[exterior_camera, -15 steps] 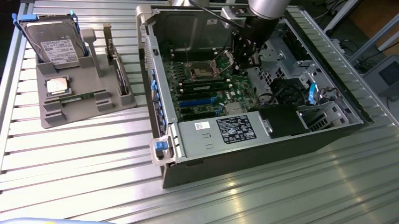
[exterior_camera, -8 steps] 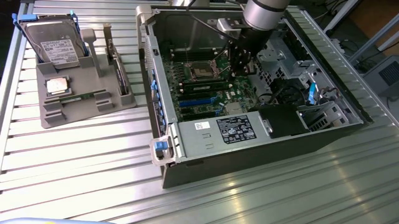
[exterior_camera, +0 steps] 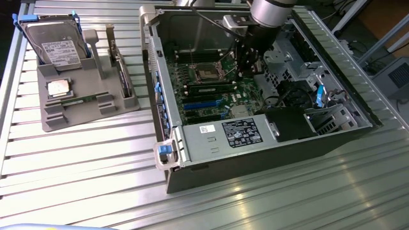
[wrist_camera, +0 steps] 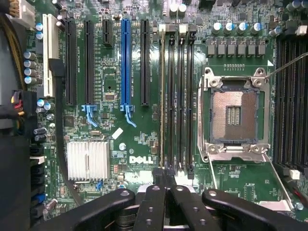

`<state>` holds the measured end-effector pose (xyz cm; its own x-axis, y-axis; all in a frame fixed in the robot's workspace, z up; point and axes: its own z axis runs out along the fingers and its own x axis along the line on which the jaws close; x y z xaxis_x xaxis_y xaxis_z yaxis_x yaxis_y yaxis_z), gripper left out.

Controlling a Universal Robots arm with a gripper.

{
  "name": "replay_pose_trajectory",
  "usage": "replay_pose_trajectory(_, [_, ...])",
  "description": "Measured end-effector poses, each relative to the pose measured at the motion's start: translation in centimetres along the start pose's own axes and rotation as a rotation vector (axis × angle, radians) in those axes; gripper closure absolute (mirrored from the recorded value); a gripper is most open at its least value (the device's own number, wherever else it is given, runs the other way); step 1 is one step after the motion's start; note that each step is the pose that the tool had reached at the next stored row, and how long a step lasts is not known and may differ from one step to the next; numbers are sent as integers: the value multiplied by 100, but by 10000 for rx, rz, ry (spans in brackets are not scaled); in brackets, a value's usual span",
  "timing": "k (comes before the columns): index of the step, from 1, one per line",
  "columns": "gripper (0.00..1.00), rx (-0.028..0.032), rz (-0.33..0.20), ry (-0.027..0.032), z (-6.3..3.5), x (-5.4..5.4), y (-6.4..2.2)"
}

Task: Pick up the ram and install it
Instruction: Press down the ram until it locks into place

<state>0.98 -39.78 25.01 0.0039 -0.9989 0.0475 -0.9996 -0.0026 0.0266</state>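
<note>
Labels come first from the exterior view's left: a white sticker, its print too small to read, covers the hard drive (exterior_camera: 56,48) standing in a grey holder (exterior_camera: 83,103), with a square silver CPU chip (exterior_camera: 59,88) lying just below it. Further right the open computer case (exterior_camera: 191,143) lies on its side, and the power supply (exterior_camera: 223,136) carries a black label (exterior_camera: 242,132) with illegible print. White "DELL" lettering (wrist_camera: 141,159) sits on the green motherboard (wrist_camera: 110,72) beside a finned heatsink (wrist_camera: 87,160). The ram (exterior_camera: 211,89) (wrist_camera: 162,96) stands edge-on in the slot farthest from the empty CPU socket (wrist_camera: 234,113). The gripper (wrist_camera: 163,175) hangs over one end of it, fingers pressed together with no gap; whether they touch it I cannot tell. Ribbed metal slats form the table (exterior_camera: 76,158), and blurred equipment lies beyond its far right edge.
</note>
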Motion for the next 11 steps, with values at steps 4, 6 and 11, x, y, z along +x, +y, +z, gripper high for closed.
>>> replay_pose_trajectory(4, [90,15,0,-37,5,0,237])
replay_pose_trajectory(6, [90,25,0,-78,12,-1,427])
replay_pose_trajectory(11, [90,51,0,-136,30,-4,904])
